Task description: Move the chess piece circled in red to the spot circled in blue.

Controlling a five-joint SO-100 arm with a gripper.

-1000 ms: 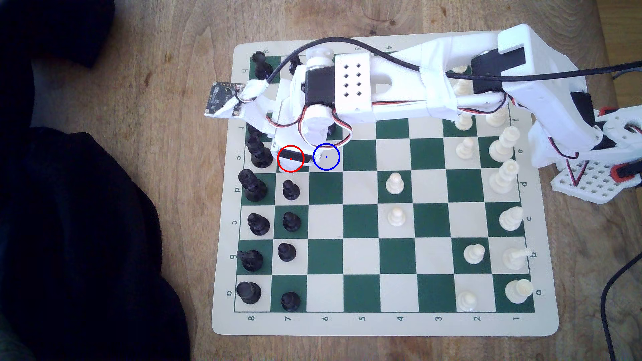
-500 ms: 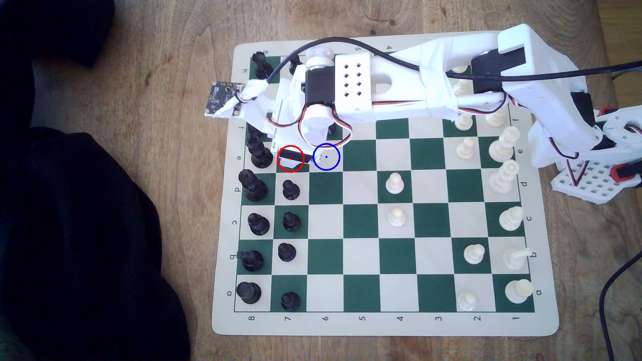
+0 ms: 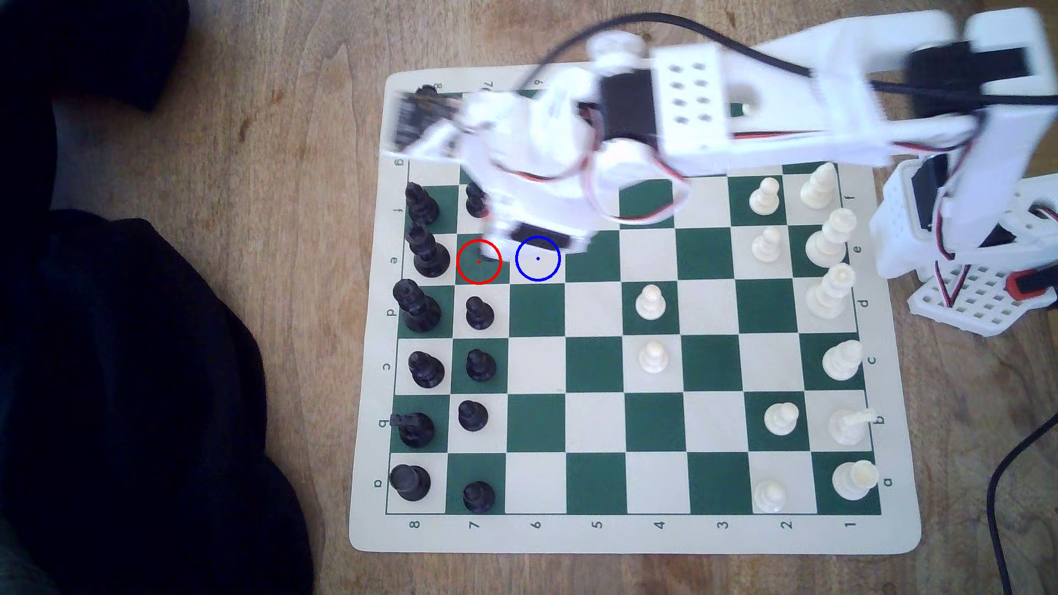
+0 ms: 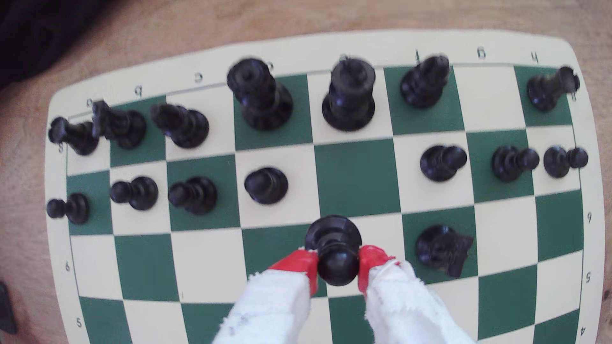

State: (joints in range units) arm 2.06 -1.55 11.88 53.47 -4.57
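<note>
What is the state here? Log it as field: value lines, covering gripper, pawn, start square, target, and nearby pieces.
gripper: gripper, red-tipped fingers closed on the head of the black pawn
pawn: held, base toward the board; lifted clear of the board
start square: red-ringed green square, no piece standing on it
target: blue-ringed cream square, partly covered by the blurred arm in the exterior view; no piece seen on it
nearby pieces: black knight beside the held pawn
arm: motion-blurred in the exterior view
</note>
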